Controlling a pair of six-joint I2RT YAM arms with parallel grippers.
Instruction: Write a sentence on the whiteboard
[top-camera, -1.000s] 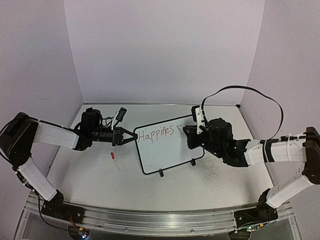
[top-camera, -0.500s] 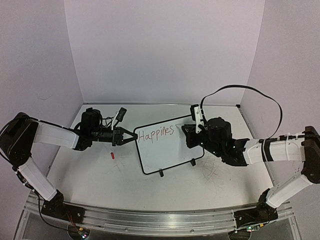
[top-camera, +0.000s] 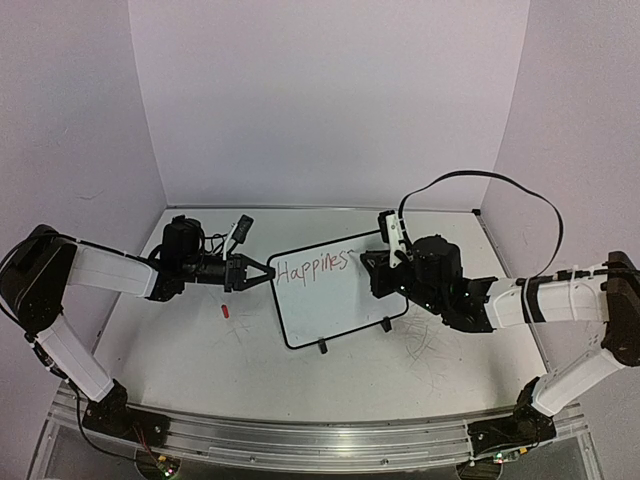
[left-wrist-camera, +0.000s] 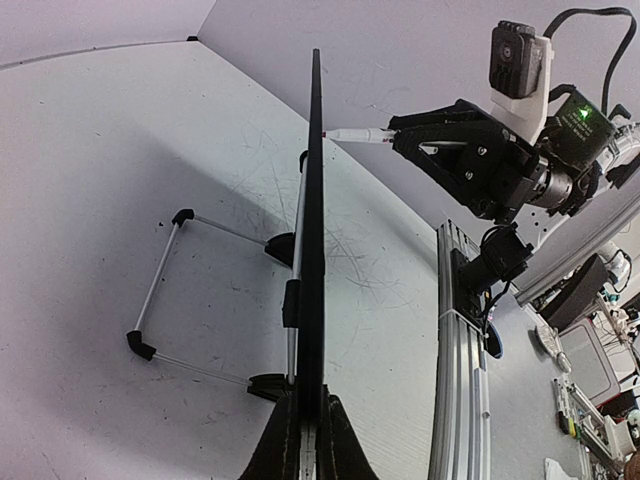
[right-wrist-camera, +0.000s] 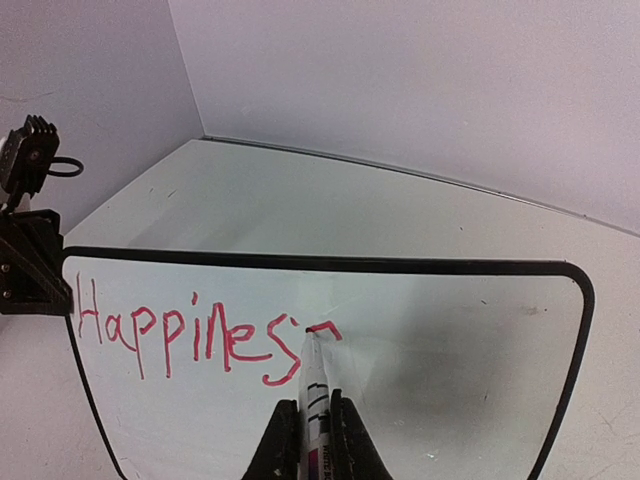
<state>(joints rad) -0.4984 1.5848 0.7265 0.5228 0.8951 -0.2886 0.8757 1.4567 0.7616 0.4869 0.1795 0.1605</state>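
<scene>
The whiteboard (top-camera: 335, 305) stands tilted on its small black feet at the table's middle. My left gripper (top-camera: 262, 275) is shut on its left edge; in the left wrist view the black frame (left-wrist-camera: 315, 200) runs edge-on out of the shut gripper (left-wrist-camera: 308, 405). The sentence (right-wrist-camera: 190, 335) reads "Happines" in red, with a short fresh red stroke just to its right. My right gripper (right-wrist-camera: 315, 405) is shut on a white marker (right-wrist-camera: 318, 375), whose tip touches that stroke. From above, the right gripper (top-camera: 374, 264) sits at the board's upper right, just past the lettering (top-camera: 312, 267).
A small red marker cap (top-camera: 225, 311) lies on the table left of the board. The board's wire stand (left-wrist-camera: 160, 290) sticks out behind it. Purple walls close the table's back and sides. A metal rail (top-camera: 300, 440) runs along the near edge.
The right gripper has shifted slightly left and up with the marker. The lettering has grown from "Happines" to "Happines" plus a new stroke. The left arm stayed still.
</scene>
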